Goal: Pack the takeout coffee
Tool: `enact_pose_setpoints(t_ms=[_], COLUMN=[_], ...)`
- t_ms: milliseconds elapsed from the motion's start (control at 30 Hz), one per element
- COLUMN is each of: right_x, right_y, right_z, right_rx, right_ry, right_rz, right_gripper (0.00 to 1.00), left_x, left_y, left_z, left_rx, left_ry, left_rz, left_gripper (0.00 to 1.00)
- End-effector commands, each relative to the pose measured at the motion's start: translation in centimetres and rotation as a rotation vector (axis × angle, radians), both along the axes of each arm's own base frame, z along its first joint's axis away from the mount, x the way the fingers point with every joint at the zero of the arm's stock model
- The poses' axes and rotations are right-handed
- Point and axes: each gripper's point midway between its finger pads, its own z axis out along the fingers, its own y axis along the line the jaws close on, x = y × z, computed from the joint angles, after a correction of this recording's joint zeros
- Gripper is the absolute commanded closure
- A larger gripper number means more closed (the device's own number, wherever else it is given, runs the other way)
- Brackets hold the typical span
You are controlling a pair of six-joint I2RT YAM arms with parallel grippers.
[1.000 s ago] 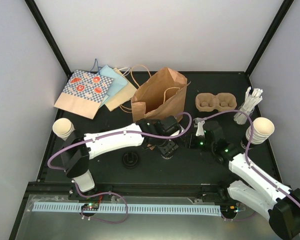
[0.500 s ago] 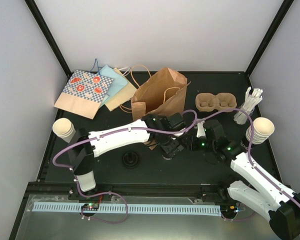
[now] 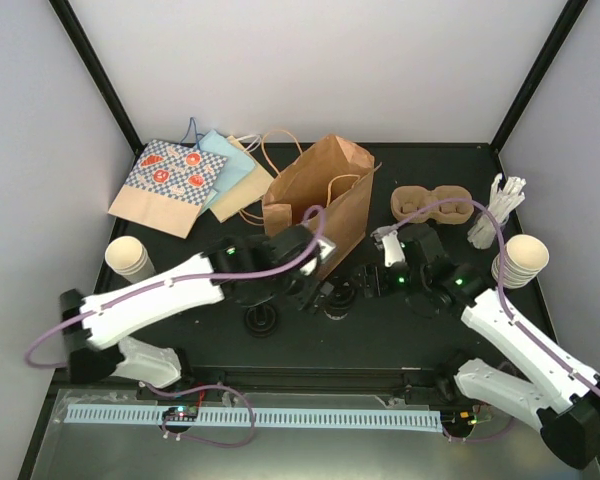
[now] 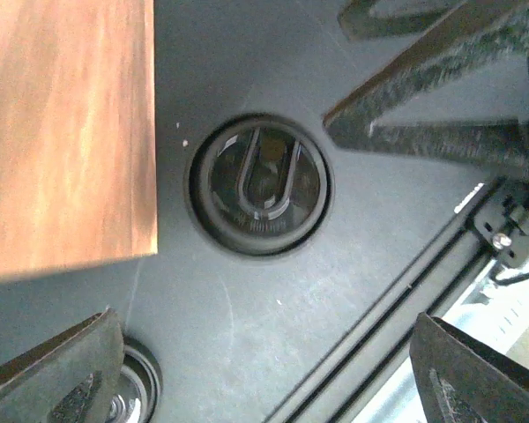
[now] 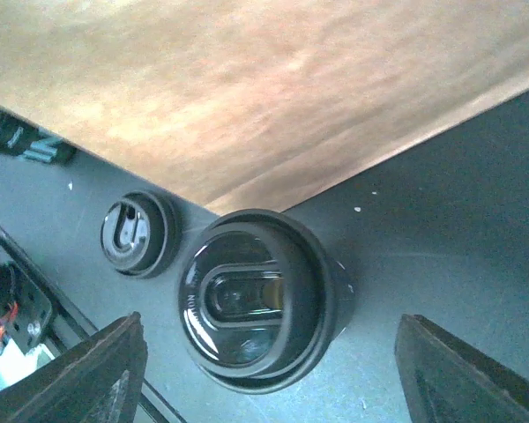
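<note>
A cup capped with a black lid (image 5: 256,300) (image 3: 338,301) stands on the black table just in front of the brown paper bag. My right gripper (image 5: 273,379) (image 3: 365,283) is open, its fingers above and to the right of this cup and neither one touching it. A loose black lid (image 4: 260,183) (image 3: 260,320) (image 5: 139,233) lies flat to the left of the cup. My left gripper (image 4: 273,388) (image 3: 318,292) is open over bare table between that lid and the cup, holding nothing. The tan pulp carrier (image 3: 432,203) sits at the back right. Stacks of cream cups (image 3: 127,257) (image 3: 520,262) stand at both sides.
The brown paper bag (image 3: 320,200) (image 4: 66,132) (image 5: 247,88) stands upright at the middle back, close behind both grippers. Flat patterned paper bags (image 3: 185,180) lie at the back left. A bundle of white stirrers (image 3: 500,210) stands at the right. The table's front rail (image 4: 406,308) runs just below the left gripper.
My left arm has pulled back to the left and dropped its elbow, its jaws opening wider. My right gripper has opened and risen a little.
</note>
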Motion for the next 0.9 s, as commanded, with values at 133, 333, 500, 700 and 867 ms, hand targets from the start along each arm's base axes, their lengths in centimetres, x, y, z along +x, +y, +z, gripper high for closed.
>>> enact_pose_setpoints(t_ms=[133, 333, 500, 700, 867], right_x=[-1.0, -1.2, -1.2, -1.5, -1.3], right_y=[0.8, 1.8, 3.3, 4.2, 4.3], right_z=[-0.3, -1.0, -1.4, -2.6, -2.9], right_rx=[-0.259, -0.394, -0.438, -0.510, -0.548], right_ry=[-0.014, -0.005, 0.016, 0.027, 0.026], right_rz=[0.134, 0.205, 0.254, 0.290, 0.295], right_gripper=[0.09, 0.00, 0.00, 0.00, 0.02], left_x=[-3.8, -4.5, -4.0, -3.2, -2.8], left_y=[2.8, 3.1, 2.8, 2.2, 1.7], left_z=[-1.6, -5.3, -7.4, -8.7, -9.4], left_rx=[-0.329, -0.489, -0.592, -0.692, -0.722], left_ry=[0.176, 0.289, 0.364, 0.440, 0.477], left_rz=[0.205, 0.317, 0.392, 0.443, 0.465], left_gripper=[0.14, 0.27, 0.36, 0.41, 0.43])
